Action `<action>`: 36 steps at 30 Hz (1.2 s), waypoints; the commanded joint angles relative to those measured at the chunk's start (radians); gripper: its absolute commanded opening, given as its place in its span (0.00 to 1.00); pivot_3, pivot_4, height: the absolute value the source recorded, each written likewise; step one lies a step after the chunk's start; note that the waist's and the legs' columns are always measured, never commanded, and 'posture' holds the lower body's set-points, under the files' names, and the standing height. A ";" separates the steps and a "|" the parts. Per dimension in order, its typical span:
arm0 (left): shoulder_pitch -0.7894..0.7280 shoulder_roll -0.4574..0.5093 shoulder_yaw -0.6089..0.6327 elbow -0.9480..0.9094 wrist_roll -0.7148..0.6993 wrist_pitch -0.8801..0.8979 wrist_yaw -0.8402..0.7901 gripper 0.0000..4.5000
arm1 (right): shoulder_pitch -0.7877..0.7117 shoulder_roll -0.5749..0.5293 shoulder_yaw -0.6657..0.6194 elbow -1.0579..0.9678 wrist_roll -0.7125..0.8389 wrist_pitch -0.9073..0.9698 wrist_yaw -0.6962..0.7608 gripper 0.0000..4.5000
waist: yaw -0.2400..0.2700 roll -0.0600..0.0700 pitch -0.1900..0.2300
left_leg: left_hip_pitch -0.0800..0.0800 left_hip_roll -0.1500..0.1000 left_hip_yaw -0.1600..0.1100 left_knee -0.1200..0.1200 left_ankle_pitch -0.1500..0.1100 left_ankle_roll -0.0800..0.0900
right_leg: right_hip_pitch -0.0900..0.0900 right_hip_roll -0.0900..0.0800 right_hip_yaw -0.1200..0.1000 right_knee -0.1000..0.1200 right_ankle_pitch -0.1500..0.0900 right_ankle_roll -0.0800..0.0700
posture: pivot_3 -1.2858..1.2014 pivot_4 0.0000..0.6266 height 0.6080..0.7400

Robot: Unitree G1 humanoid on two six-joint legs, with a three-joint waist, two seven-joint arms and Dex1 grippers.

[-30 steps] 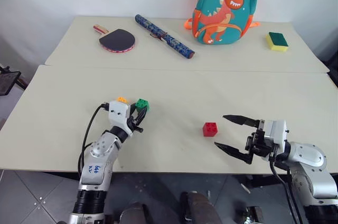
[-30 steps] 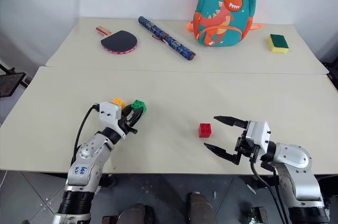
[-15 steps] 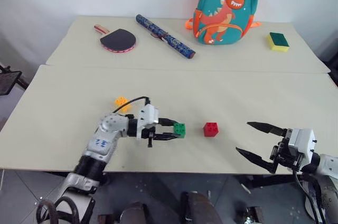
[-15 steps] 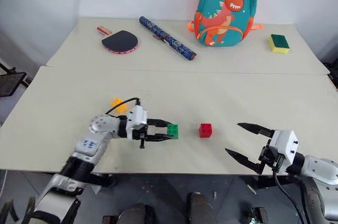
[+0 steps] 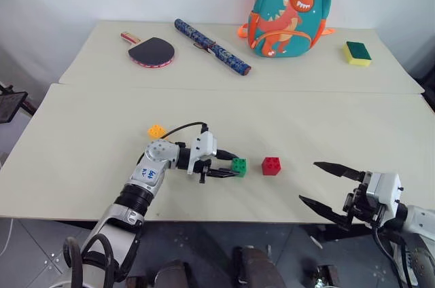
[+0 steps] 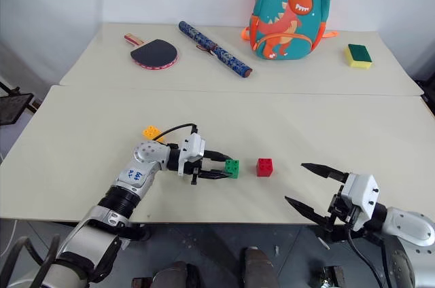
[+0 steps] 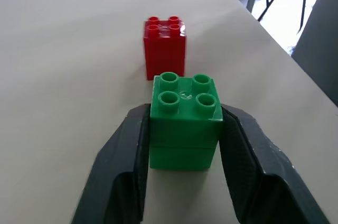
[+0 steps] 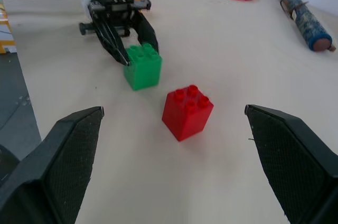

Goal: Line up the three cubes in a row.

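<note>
Spanning the scene were two beige tables (image 5: 81, 132) set edge to edge, the near one bearing the blocks and the far one the larger items.

Dinosaur backpack (image 5: 289, 9): teal with orange trim, upright at the far table's back edge, right of centre.

Rolled patterned tube (image 5: 211, 46): dark blue, lying at a slant left of the backpack.

Table tennis paddle (image 5: 149, 51): dark face with a red rim, flat on the far table, left of the tube.

Right gripper (image 5: 325, 187): held level off the near table's front right corner, jaws spread wide and holding nothing, well apart from the blocks.

Left gripper (image 5: 230, 164): reaching level towards the right across the near table, its two black fingers (image 7: 127, 166) lying along either side of the green block; whether they pressed it or stood just clear could not be told.

Sponge (image 5: 357, 53): green over yellow, at the far table's right end.

Green block (image 5: 239, 166): upright on the near table, studs up, between the left gripper's fingers and just left of the red one with a small gap.

Red block (image 5: 270, 166): upright, studs up, near the middle of the near table's front half, touched by nothing.

Yellow-orange block (image 5: 157, 131): farther left and farther back, beside the left forearm, apart from the other two and out of their line.
</note>
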 commanded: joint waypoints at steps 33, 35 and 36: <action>0.554 0.222 0.651 -0.394 -0.293 0.221 0.397 0.99 | -0.291 0.053 0.182 0.037 0.030 0.063 0.069 1.00 | 0.023 0.001 0.000 | -0.001 -0.003 -0.001 0.003 -0.009 0.005 | 0.000 -0.012 -0.016 0.001 -0.003 -0.005 | 0.52 0.24 1.00; 0.486 0.232 0.612 -0.328 -0.276 0.216 0.370 0.99 | -0.278 0.052 0.176 0.029 0.028 0.063 0.061 1.00 | 0.012 0.001 0.000 | 0.000 -0.002 0.001 0.003 -0.009 0.004 | 0.000 -0.012 -0.019 0.002 -0.002 -0.004 | 0.52 0.24 1.00; 0.456 0.236 0.597 -0.291 -0.262 0.201 0.357 0.99 | -0.271 0.052 0.172 0.024 0.026 0.061 0.058 1.00 | 0.006 0.001 0.000 | 0.000 -0.001 0.002 0.003 -0.009 0.003 | -0.001 -0.012 -0.021 0.002 -0.002 -0.004 | 0.52 0.24 1.00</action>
